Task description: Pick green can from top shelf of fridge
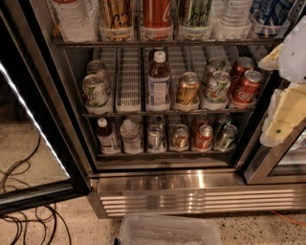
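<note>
End effector [283, 117] at right edge — one green can [195, 14], top shelf [158, 43].

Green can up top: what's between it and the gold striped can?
Camera view: a red can separates green can from gold striped can. The gripper hangs at the right edge.

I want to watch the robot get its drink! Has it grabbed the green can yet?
Not yet. Done: the fridge stands open. In hand: the gripper is at the right edge, down by the middle rack, apart from the can. Left: the green can sits in its cup on the top shelf, between a red can and a clear bottle; it has to be reached, gripped and lifted out.
</note>
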